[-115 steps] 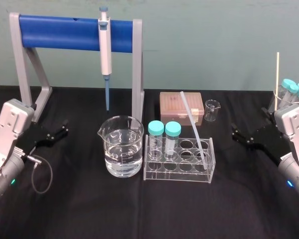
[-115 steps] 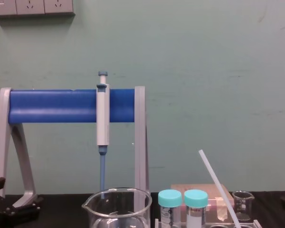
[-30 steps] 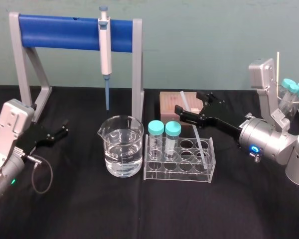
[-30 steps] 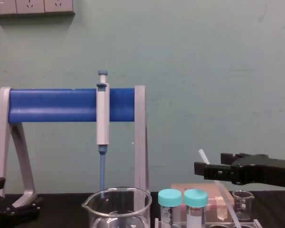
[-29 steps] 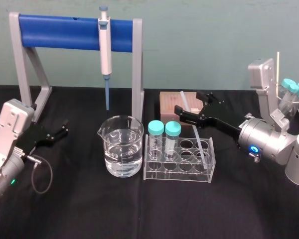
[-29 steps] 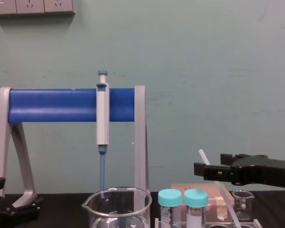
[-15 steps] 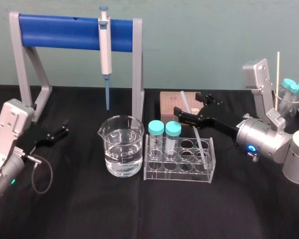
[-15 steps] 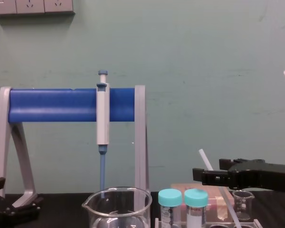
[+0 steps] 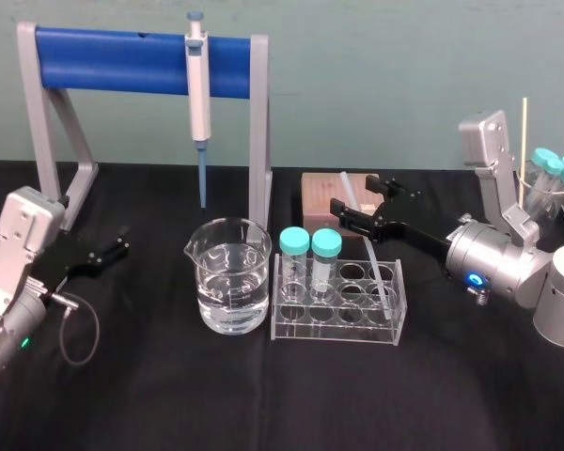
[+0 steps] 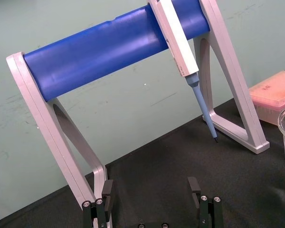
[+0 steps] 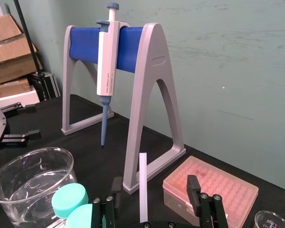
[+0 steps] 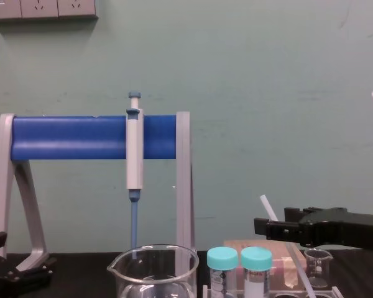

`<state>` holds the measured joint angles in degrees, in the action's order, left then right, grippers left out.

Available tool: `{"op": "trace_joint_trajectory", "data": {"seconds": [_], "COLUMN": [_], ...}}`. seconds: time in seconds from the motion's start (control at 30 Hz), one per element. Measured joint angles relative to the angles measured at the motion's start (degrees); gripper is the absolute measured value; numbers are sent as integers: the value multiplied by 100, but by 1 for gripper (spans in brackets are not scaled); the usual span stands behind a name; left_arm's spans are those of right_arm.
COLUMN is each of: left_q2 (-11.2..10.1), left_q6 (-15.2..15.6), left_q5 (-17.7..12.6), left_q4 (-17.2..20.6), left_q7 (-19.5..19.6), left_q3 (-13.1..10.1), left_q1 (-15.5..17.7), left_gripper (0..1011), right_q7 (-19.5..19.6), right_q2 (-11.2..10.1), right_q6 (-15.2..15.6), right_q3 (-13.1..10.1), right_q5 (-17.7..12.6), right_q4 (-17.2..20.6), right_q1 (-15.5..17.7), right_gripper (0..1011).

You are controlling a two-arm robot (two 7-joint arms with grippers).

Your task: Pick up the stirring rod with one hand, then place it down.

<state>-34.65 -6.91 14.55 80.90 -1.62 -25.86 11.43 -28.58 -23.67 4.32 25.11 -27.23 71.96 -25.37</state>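
Counter [image 9: 263,395]: black cloth.
Pipette stand [image 9: 141,49]: blue bar, white-and-blue pipette [image 9: 198,85] hanging.
Left hand [image 9: 120,242]: at the counter's left, fingers wide, empty.
Right hand [image 9: 355,195]: fingers wide, astride the rod's upper end, gaps either side.
Stirring rod [image 9: 368,249]: leaning in the clear rack [image 9: 338,322].
Tube labels [image 12: 255,278]: print unreadable.

stirring rod [image 9: 368,252] – white | right end effector [image 9: 351,193] – black | bar [image 9: 122,49] blue

Translucent white plastic stirring rod [image 9: 368,252] — clear, glossy glass beaker [image 9: 229,277] — matt black cloth table [image 9: 169,395].
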Motion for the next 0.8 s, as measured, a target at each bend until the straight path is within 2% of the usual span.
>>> {"op": "trace_joint_trajectory", "data": {"seconds": [0.07, 0.1, 0.27, 0.37, 0.5, 0.53, 0.73, 0.8], "left_q2": [0, 0, 0, 0, 0, 0, 0, 0], "left_q6": [0, 0, 0, 0, 0, 0, 0, 0], "left_q5": [0, 0, 0, 0, 0, 0, 0, 0], "left_q4": [0, 0, 0, 0, 0, 0, 0, 0], "left_q7": [0, 0, 0, 0, 0, 0, 0, 0], "left_q3": [0, 0, 0, 0, 0, 0, 0, 0], "left_q1": [0, 0, 0, 0, 0, 0, 0, 0], "left_gripper": [1000, 1000, 1000, 1000, 1000, 1000, 1000, 1001], "right_q7": [1, 2, 4, 5, 5, 5, 4, 4], "right_q2": [-1, -1, -2, -2, -2, -2, -2, -3], "right_q6": [0, -1, -3, -4, -6, -7, -9, -9], "right_q3": [0, 0, -1, -1, -1, -1, -1, -1], "right_q5": [-2, -3, -7, -10, -13, -13, -13, -13], "right_q4": [1, 2, 5, 6, 6, 6, 6, 6], "right_q1": [0, 1, 3, 4, 7, 7, 7, 7], "right_gripper": [837, 777, 682, 541, 448, 380, 221, 139]}}
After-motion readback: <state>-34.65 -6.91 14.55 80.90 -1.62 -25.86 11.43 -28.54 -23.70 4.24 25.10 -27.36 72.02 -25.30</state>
